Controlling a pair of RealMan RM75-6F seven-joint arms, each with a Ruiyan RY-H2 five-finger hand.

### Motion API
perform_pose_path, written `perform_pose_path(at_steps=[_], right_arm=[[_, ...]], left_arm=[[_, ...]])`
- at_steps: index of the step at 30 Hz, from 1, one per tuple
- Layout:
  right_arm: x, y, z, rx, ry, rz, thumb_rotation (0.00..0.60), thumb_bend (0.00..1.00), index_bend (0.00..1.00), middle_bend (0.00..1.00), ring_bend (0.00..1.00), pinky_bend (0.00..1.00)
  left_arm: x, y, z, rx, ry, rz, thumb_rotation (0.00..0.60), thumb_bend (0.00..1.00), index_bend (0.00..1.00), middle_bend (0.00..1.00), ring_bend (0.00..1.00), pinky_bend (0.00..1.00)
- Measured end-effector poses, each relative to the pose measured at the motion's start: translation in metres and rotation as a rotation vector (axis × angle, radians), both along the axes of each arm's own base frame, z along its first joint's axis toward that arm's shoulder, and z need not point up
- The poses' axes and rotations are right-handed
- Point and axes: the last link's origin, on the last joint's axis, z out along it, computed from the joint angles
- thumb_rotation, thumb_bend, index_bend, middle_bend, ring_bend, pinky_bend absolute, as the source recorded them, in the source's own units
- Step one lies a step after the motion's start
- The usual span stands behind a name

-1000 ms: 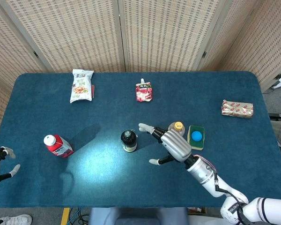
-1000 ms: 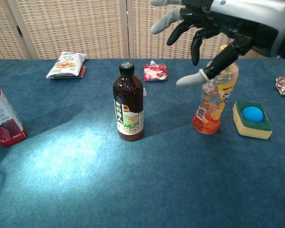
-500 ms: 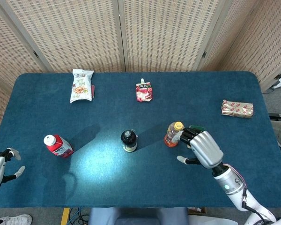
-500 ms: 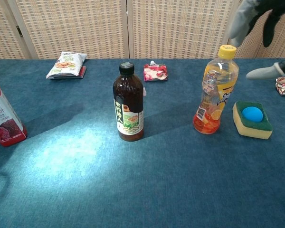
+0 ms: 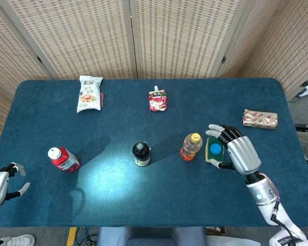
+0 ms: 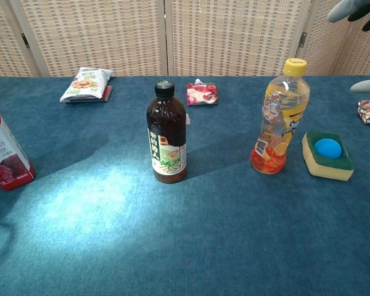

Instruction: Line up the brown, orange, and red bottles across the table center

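While its fingers are spread and it holds nothing, the right robot hand hovers over the sponge, just right of the orange bottle.
Left of the orange bottle stands the brown bottle; further left is the red bottle, well apart. Beyond it, over the bench's left edge, the left robot hand hangs empty, fingers apart.

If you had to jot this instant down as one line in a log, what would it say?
brown bottle: upright, table center | orange bottle: upright beside it, free | red bottle: far left, not aligned | right robot hand: open, over sponge | left robot hand: open, idle
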Motion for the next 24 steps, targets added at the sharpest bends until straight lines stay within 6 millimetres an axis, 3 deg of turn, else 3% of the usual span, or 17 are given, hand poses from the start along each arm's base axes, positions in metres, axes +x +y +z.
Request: perform_pose_path(at_steps=[11, 18, 24], right_arm=[[0.012, -0.025, -0.01, -0.018, -0.036, -0.032, 0.6, 0.03, 0.29, 0.28, 0.17, 0.25], [0.019, -0.035, -0.017, -0.041, 0.021, -0.083, 0.6, 0.03, 0.3, 0.27, 0.17, 0.25], [0.008, -0.042, -0.024, 0.012, 0.025, -0.204, 0.6, 0.0, 0.28, 0.22, 0.18, 0.25]], left_arm=[[-0.001, 0.0, 0.004, 0.01, -0.01, 0.004, 0.6, 0.23, 0.51, 0.36, 0.45, 0.67], [-0.002, 0.001, 0.005, 0.013, -0.012, 0.006, 0.6, 0.23, 0.51, 0.36, 0.45, 0.67], [-0.001, 0.001, 0.005, 0.011, -0.011, 0.005, 0.6, 0.23, 0.51, 0.36, 0.45, 0.67]])
